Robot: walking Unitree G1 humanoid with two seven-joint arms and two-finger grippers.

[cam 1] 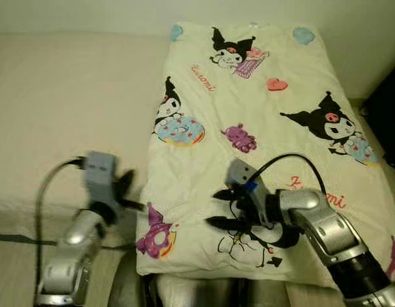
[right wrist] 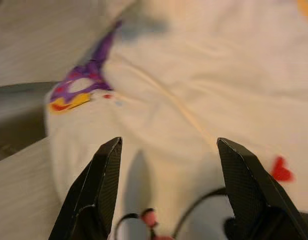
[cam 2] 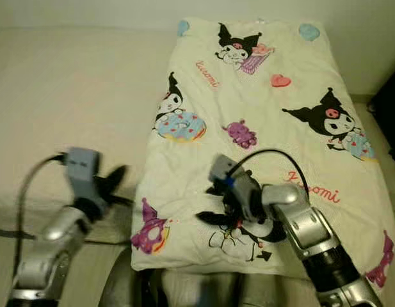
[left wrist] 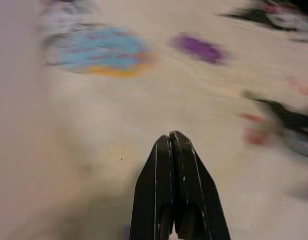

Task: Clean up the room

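Jaws first: the right gripper [cam 1: 221,206] hangs with its jaws spread wide, nothing between them, low over the near end of the quilt [cam 1: 261,128]; the left gripper [cam 1: 128,190] has its jaws pressed together on nothing, at the quilt's left edge, lower left of the frame. The quilt, cream with cartoon prints, lies spread flat on the bed [cam 1: 63,115], filling the middle and right of the frame from the top edge down to the bottom, its near hem hanging a little over the bed's front. Its near left corner, with a purple print [cam 1: 153,238], sits between the two grippers.

To my eye the step in hand is tidying this quilt, with the right arm about to take hold of the near hem. That calls for lowering the spread jaws onto the cloth, pinching a fold, and the left opening to catch the corner beside it.
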